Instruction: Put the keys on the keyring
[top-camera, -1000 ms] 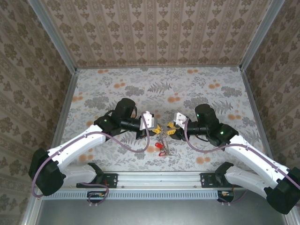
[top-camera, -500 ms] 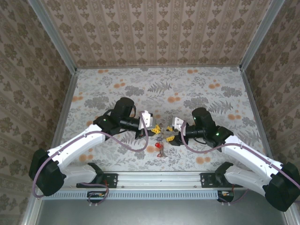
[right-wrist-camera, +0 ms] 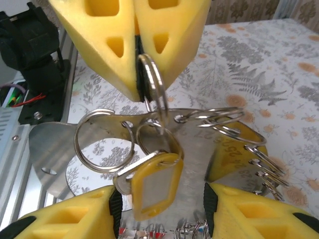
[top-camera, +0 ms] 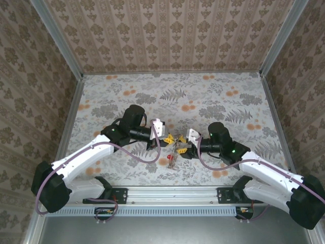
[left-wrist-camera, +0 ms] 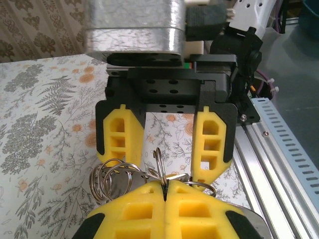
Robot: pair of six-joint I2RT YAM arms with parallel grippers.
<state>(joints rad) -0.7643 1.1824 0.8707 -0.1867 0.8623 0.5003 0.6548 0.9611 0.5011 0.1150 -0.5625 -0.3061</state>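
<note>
The left gripper is squeezing its fingers fully together on the keyring. The keyring is jutting out past the fingertips, straight toward the right gripper. The right gripper is facing it tip to tip with its fingers standing apart and nothing between them being gripped.

The relation that matters is how the ring is lying. It is turned edge-on to the right gripper, with its flat side running along the line between the two grippers. Its long axis is pointing out from the left gripper's seam toward the gap of the right one. A yellow-headed key is dangling off the far end of that ring, seemingly through a smaller link. It is hanging centred between the right gripper's open fingers and just short of them. More loose rings and a thin metal plate are trailing off to either side of the pinched ring.

The right gripper is clearly the nearer one to the key. Its next move looks like a short push forward and a closing on the key's head, while the left gripper is acting as the anchor.
</note>
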